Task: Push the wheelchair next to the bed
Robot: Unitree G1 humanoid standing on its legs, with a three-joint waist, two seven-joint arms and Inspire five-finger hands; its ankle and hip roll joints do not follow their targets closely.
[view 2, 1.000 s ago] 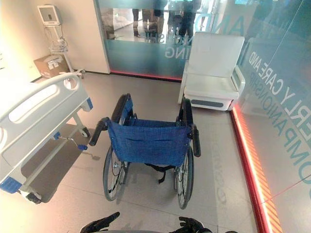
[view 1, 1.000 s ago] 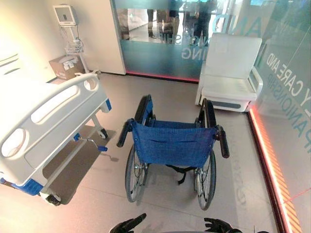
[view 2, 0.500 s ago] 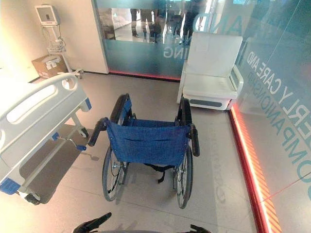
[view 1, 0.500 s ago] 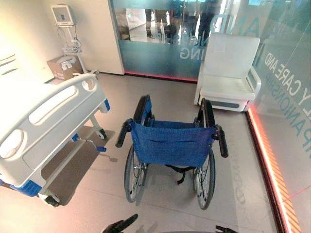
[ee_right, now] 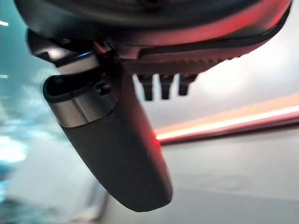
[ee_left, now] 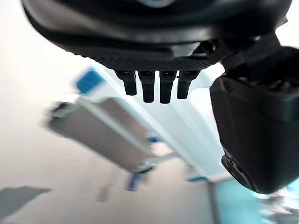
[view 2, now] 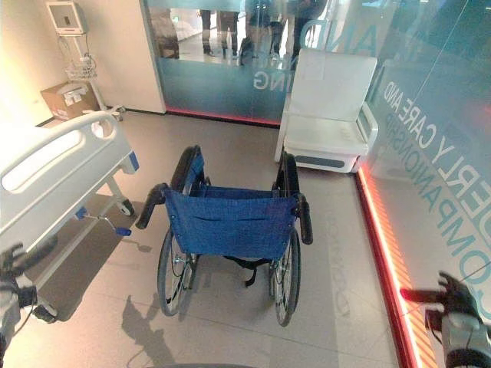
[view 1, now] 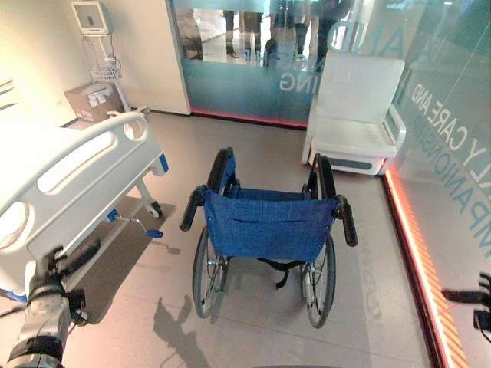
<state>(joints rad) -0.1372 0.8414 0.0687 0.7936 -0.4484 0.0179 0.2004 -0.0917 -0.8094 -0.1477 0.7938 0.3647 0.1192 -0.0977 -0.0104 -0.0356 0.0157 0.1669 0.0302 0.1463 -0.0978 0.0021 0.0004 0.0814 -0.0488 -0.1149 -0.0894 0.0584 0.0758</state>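
The wheelchair [view 1: 268, 230] stands in the middle of the floor with its blue fabric back turned to the robot, its two black push handles [view 1: 191, 208] sticking out toward us at either side of the backrest and nothing touching them. The bed [view 1: 73, 180] lies off at about nine to ten o'clock from the chair, its white footboard rail nearest and a clear strip of floor between the two, so the chair is well apart from where it has to end up. Out at the margins the robot's arms are spread wide: the left hand [view 1: 73, 257] hangs at about eight o'clock from the chair, in front of the bed frame, and in its wrist view the fingers [ee_left: 147, 88] stand straight in a row, holding nothing; the right hand [view 2: 441, 294] is out at four o'clock by the red floor strip [view 1: 418, 253], fingers relaxed and thumb pointing out, also empty. To my eye the step in hand is bringing both hands in onto the handles. Done well, that means closing on both grips evenly before any push, then steering toward ten o'clock so the chair swings alongside the bed rather than into the footboard or the caster [view 1: 156, 208] below it. A one-handed shove would likely spin it. Beyond, at one o'clock, a white armchair [view 1: 357, 115] sits against the glass wall, and a monitor stand [view 1: 96, 34] and cardboard box [view 1: 90, 100] fill the eleven o'clock corner.
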